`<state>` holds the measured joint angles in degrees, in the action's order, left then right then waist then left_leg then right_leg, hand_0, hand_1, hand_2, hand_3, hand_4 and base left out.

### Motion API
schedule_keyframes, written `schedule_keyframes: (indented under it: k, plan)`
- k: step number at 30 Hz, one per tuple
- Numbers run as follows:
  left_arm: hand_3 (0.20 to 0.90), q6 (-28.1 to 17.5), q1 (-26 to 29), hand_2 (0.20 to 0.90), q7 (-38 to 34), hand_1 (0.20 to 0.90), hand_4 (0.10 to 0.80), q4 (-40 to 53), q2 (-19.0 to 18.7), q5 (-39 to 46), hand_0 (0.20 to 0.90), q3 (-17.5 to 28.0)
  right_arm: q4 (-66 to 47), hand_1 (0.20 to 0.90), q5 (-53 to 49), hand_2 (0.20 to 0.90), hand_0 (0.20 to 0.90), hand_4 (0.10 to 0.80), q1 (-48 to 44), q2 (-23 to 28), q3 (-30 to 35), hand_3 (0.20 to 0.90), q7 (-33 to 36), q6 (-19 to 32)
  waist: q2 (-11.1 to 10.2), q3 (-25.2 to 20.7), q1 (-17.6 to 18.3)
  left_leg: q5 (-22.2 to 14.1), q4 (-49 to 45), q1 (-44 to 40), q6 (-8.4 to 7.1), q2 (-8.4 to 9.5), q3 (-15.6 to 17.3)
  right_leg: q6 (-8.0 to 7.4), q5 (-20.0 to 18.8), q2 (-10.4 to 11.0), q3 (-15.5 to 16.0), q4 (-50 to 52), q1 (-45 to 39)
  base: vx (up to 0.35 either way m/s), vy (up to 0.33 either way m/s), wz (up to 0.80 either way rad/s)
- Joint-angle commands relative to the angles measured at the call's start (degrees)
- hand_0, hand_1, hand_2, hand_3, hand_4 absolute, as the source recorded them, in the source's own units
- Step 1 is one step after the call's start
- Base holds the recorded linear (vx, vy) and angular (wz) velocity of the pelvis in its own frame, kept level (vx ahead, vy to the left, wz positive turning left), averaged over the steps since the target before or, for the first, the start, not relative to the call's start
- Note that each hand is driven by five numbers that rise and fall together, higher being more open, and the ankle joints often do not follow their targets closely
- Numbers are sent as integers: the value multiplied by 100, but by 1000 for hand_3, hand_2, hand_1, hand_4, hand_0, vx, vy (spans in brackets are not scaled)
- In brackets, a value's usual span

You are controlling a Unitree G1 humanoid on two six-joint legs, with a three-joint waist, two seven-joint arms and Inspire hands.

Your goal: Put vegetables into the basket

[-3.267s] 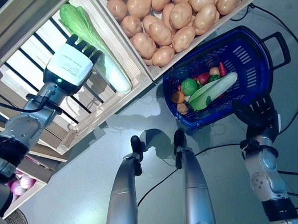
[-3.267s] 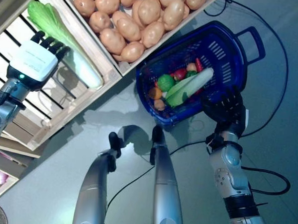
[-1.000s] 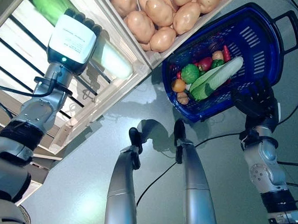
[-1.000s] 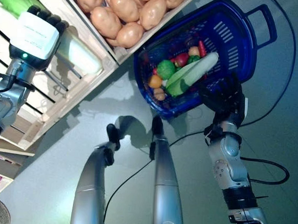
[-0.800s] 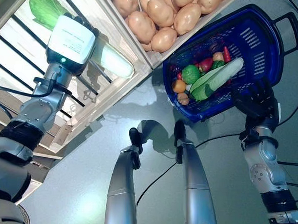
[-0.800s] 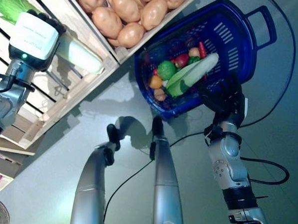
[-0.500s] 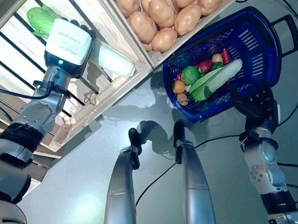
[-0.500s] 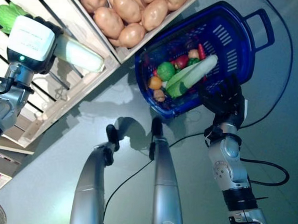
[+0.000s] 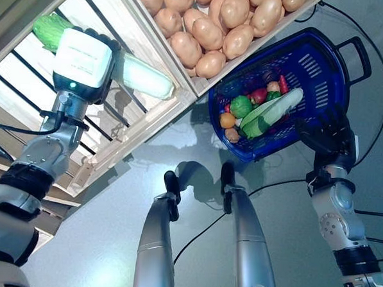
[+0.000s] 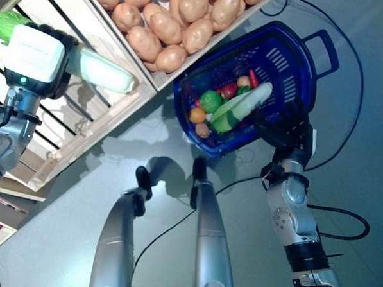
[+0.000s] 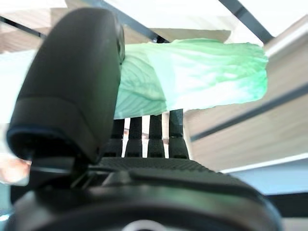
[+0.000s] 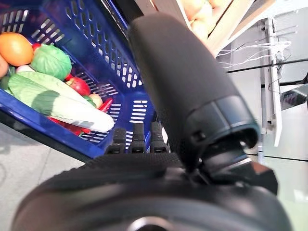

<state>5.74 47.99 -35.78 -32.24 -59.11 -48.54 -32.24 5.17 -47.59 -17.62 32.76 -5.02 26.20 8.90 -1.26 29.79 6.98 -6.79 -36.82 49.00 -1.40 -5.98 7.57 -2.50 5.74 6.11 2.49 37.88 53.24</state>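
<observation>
A long napa cabbage (image 9: 146,80), pale stalk and green leaves, lies in the slatted wooden crate (image 9: 118,136). My left hand (image 9: 83,57) is closing on it; in the left wrist view the cabbage (image 11: 192,72) lies between thumb and fingers (image 11: 149,139). The blue plastic basket (image 9: 317,73) hangs at the right, with my right hand (image 9: 327,134) open at its near rim. The right wrist view shows its fingers (image 12: 137,137) reaching over the basket wall (image 12: 96,43). Inside lie another cabbage (image 9: 273,109), a round green vegetable (image 9: 240,105), an orange one (image 9: 227,120) and red ones.
A wooden crate full of potatoes (image 9: 217,29) stands between the slatted crate and the basket, its corner close to the basket's rim. Lower wooden shelves run along the left edge. Grey floor lies below the basket.
My left hand has partly closed on the cabbage, turning it more level. The right hand is still open at the basket. The camera has shifted slightly.
</observation>
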Motion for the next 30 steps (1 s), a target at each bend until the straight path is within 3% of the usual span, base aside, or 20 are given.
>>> schedule_keyframes:
  k: [1, 8, 12, 17, 20, 27, 30]
  plan:
    - [300, 86, 342, 300, -583, 300, 400, 520, -510, 202, 300, 741, -783, 900, 164, 900, 900, 800, -53, 133, 557, 900, -88, 327, -2, 1, -35, 158, 503, -289, -200, 47, -25, -190, -23, 88, 117, -295, -592, -4, 5, 4]
    - [300, -248, -89, 300, -1332, 300, 400, 860, -460, 1167, 300, 1347, -874, 900, 159, 900, 900, 800, 99, 64, 585, 900, -228, 384, -12, 1, -77, 191, 638, -505, -199, 85, -46, -161, -24, 65, 129, -449, -810, -1, 2, 1]
    - [300, -851, -742, 300, -1558, 300, 400, 1270, -112, 1769, 300, 2185, -980, 900, 281, 900, 900, 800, 295, -172, 606, 900, -353, 403, -32, 1, -160, 266, 861, -905, -241, 97, -70, -150, -27, 55, 184, -716, -1265, 28, -45, 2]
    - [300, -1649, -1499, 300, -1274, 300, 400, 2027, 508, 1701, 300, 2908, -1179, 900, 376, 900, 900, 800, 547, -509, 569, 900, -704, 365, -98, 1, -321, 422, 1378, -1730, -295, 169, -98, -174, -60, 74, 338, -1249, -2181, 34, -67, 7]
    - [300, -1792, -1648, 300, -1051, 300, 400, 2254, 639, 1915, 300, 3004, -1239, 900, 384, 900, 900, 800, 548, -563, 502, 900, -810, 349, -124, -12, -368, 538, 1633, -2092, -296, 211, -116, -170, -132, 73, 416, -1524, -2587, 12, -63, 14]
    - [300, -2485, -2259, 300, -303, 300, 400, 2683, 1442, 2766, 300, 2976, -1162, 900, 450, 900, 900, 800, 706, -631, 266, 900, -1327, 443, -137, -455, -523, 622, 2141, -2883, -328, 231, -133, -83, -119, -2, 780, -2191, -3605, 39, -48, 2]
    - [300, -2514, -2411, 300, 40, 300, 400, 2800, 1673, 3249, 300, 2833, -1096, 900, 362, 900, 900, 800, 701, -643, 187, 900, -1560, 476, -152, -551, -563, 627, 2295, -3127, -326, 246, -177, -83, -169, -26, 852, -2418, -3899, 17, -37, 8]
